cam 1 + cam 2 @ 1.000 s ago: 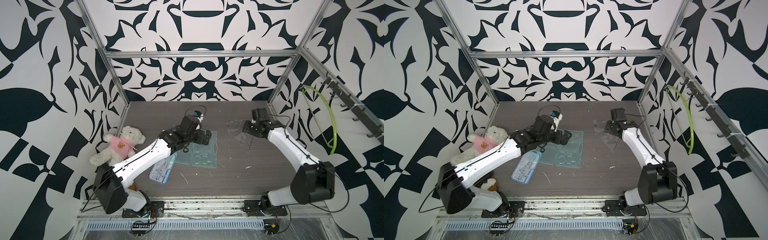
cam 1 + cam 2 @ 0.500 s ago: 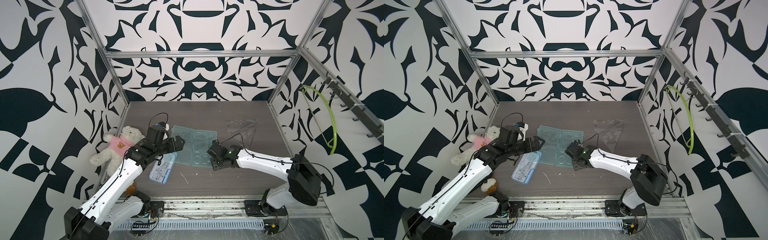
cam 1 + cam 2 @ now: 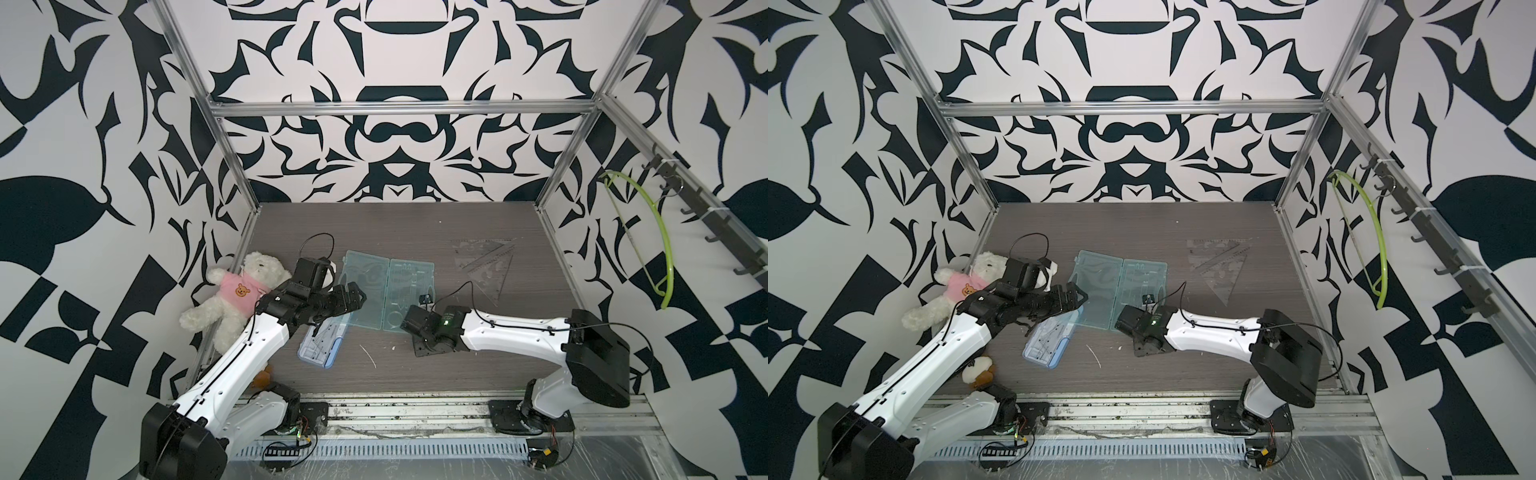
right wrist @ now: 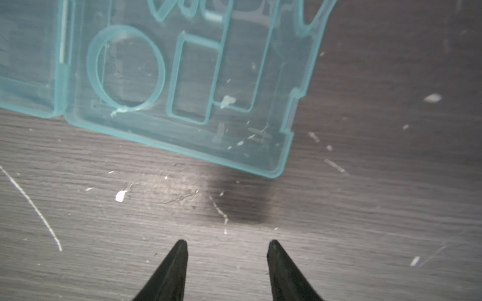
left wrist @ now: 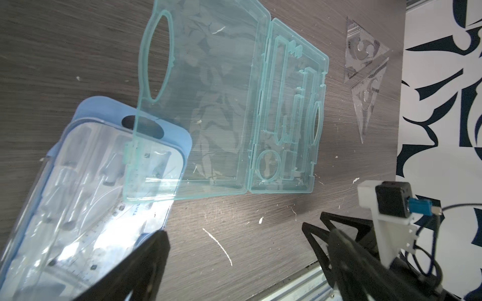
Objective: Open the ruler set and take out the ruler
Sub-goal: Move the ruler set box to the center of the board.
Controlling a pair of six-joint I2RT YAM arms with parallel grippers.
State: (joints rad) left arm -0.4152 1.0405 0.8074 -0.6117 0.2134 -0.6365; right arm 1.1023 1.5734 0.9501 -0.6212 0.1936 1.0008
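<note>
Reading from the teddy bear [image 3: 241, 295] at the left wall across to the right, the nearest thing to any ruler is the left pincer [image 5: 237, 226]. It hangs released, its jaws spread wide with nothing between them, well above the tabletop [image 3: 415, 232]. One of its fingers [image 5: 146, 260] stands above the end of the blue case [image 3: 320, 347]. That case lies with its long axis running away from the robot and leaning slightly rightward. Through its clear cover, the left wrist view shows a graduated ruler [image 5: 114, 216] lying along the same axis. Just to the right, the teal ruler set [image 3: 386, 291] is already open flat, hinge running front to back. Its moulded compartments look empty, and one corner of its lid overlaps the far end of the blue case. Further right, the right pincer [image 4: 227, 241] hovers over bare tabletop just off the teal set's near corner. Its jaws are partly parted and hold nothing. Well apart, toward the far right, two clear set squares [image 3: 486, 262] lie flat on the tabletop. I judge that the left arm is far better placed for the blue case. The overlapping teal lid would likely need clearing first.
</note>
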